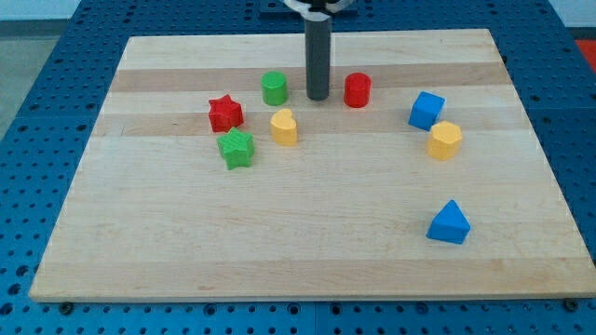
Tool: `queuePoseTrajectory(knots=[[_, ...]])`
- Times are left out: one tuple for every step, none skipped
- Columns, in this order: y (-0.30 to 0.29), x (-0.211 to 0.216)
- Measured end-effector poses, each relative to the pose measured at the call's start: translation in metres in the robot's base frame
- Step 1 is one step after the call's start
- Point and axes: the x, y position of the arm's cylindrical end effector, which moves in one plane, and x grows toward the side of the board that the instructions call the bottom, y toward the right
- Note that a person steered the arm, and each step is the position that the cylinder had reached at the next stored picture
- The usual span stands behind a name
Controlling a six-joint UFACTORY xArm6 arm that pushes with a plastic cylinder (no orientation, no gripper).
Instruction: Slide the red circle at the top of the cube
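Observation:
The red circle (358, 90) is a short red cylinder standing in the upper middle of the wooden board. The blue cube (426, 110) sits to its right and slightly lower. My tip (318, 97) is the lower end of the dark upright rod; it rests on the board just left of the red circle, with a small gap between them. The tip stands between the red circle and the green cylinder (274, 88).
A red star (224, 113), a green star (236, 148) and a yellow heart-like block (284, 127) lie left of the tip. A yellow hexagonal block (445, 140) sits below the cube. A blue triangle (450, 223) lies at the lower right.

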Motion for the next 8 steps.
queuePoseTrajectory(knots=[[0.025, 0.000], [0.044, 0.000], [0.058, 0.000], [0.076, 0.000], [0.092, 0.000], [0.097, 0.000], [0.097, 0.000], [0.072, -0.029]])
